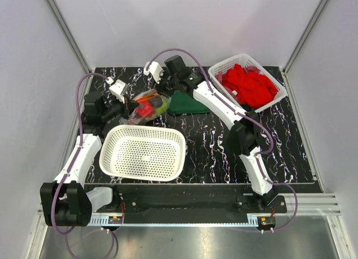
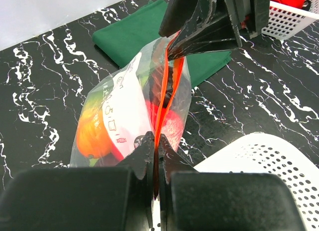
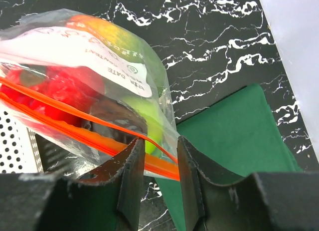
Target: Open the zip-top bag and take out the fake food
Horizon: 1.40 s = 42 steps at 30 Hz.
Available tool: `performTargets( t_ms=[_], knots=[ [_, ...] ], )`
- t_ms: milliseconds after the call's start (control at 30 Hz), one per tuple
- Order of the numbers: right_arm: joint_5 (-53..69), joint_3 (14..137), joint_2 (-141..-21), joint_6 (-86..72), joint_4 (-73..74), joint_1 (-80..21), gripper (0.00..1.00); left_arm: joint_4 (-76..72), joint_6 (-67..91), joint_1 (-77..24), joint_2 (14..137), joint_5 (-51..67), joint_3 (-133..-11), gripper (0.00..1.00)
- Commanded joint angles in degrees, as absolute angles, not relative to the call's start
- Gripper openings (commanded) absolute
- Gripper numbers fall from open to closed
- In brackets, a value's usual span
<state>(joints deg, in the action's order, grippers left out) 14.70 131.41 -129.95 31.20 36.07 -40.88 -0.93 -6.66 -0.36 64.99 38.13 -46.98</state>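
**Strung Between Both End Effectors, Just Beyond the Basket**

Find the clear crinkly zip-top bag (image 1: 148, 108), with its red-orange zip strip (image 2: 160, 106) and white label, just beyond the far rim of the empty white perforated plastic basket (image 1: 142, 152), over the black marbled table (image 1: 291, 147). See inside it the fake food (image 3: 60, 86): small plastic pieces in red, orange and yellow-green, bunched below the strip.

Read the strip as the long axis. Follow it from above the basket's far rim up and away toward the folded green cloth (image 1: 187, 105), which lies beyond the basket's far-right part.

Note the left end effector (image 2: 156, 141) at the end of that line closest to the basket, pinched fully shut on the strip. Note the right end effector (image 3: 157, 151) at the other end, fingers standing apart with the strip passing through the gap. Call it astride the strip, not clamped on it, as far as its wrist view shows.

Judge the strip's two lips as slightly parted midway along, not spread wide, with no food out of the bag yet.

Expect the coming move to turn on this line-up, with one end effector at each end of the strip. Treat the right one as needing to close on a lip before any pull away from the basket. Otherwise, risk dragging the whole bag instead of spreading its mouth. Count the left as the anchor.
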Motion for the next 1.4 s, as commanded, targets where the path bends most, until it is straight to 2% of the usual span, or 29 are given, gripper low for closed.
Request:
performTargets(
  t_ms=[0,33,133,200,400,500,533,600,633,667,733,867,933,1000,1033,1067,1133,1200,1267,1367],
  knots=[
    [17.31,131.22,-130.08,33.39,33.31,-42.19,0.39,-4.04,-7.29,-0.09,64.69,40.61,-47.64,0.0],
    [17.58,131.05,-130.17,33.57,33.22,-42.19,0.39,-3.87,-7.29,-0.09,64.69,40.61,-47.81,0.0],
    [16.79,132.97,-131.48,32.52,33.13,-42.28,0.21,-3.96,-7.38,-0.09,64.69,40.61,-47.99,0.0],
    [16.09,134.47,-132.45,32.26,33.13,-42.19,0.02,-3.87,-6.95,-0.09,64.69,39.21,-48.6,0.0],
    [12.4,143.07,-135.26,23.76,33.57,-42.28,0.0,-2.64,-2.82,2.2,66.53,27.38,-54.3,0.0],
    [10.99,147.74,-135.62,15.68,34.19,-42.45,0.0,-0.18,-1.59,2.46,69.51,20.51,-59.65,0.04],
    [10.55,148.53,-135.35,13.82,34.28,-42.45,0.0,2.35,-1.41,2.72,70.57,18.83,-61.07,0.2],
    [9.76,149.85,-134.91,8.82,34.1,-43.15,0.0,4.91,1.65,2.99,73.28,14.79,-64.06,0.32],
    [9.15,150.29,-134.74,7.22,33.93,-43.42,0.0,7.01,2.71,3.34,73.82,13.9,-66.25,0.46],
    [8.62,151.34,-134.82,5.03,34.01,-43.94,0.0,8.08,3.59,3.34,74.18,13.45,-67.31,0.56],
    [8.18,152.13,-135.35,3.35,34.01,-44.73,0.0,11.85,6.58,3.34,74.18,12.92,-69.77,0.68],
    [7.12,152.58,-135.61,-1.3,34.28,-46.14,0.0,14.15,10.1,3.34,67.52,13.27,-67.86,0.76],
    [7.55,153.1,-135.7,-2.63,34.28,-46.41,0.0,12.22,11.69,3.34,62.7,17.39,-65.49,0.71],
    [7.74,153.46,-135.88,-3.95,34.1,-46.49,0.0,9.51,12.91,3.34,60.22,20.28,-61.63,0.56],
    [7.47,153.72,-135.88,-4.56,34.1,-46.58,0.0,7.93,13.88,3.34,59.16,22.3,-60.31,0.52],
    [7.56,153.63,-135.88,-5.53,34.1,-46.58,0.0,6.43,14.93,3.34,59.15,24.93,-58.38,0.4],
    [8.0,153.63,-135.88,-6.76,33.75,-46.67,0.0,5.8,15.47,2.81,60.11,29.26,-57.83,0.33],
    [8.78,153.81,-136.14,-8.26,33.66,-46.58,0.0,8.42,15.12,2.03,61.78,30.41,-57.31,0.3],
    [9.23,153.81,-136.41,-9.05,33.66,-46.58,0.0,9.4,14.16,0.89,62.14,29.37,-56.43,0.3],
    [9.49,153.02,-136.23,-9.4,33.66,-46.58,0.0,12.21,11.61,-3.33,63.18,22.88,-55.63,0.38]
  ],
)
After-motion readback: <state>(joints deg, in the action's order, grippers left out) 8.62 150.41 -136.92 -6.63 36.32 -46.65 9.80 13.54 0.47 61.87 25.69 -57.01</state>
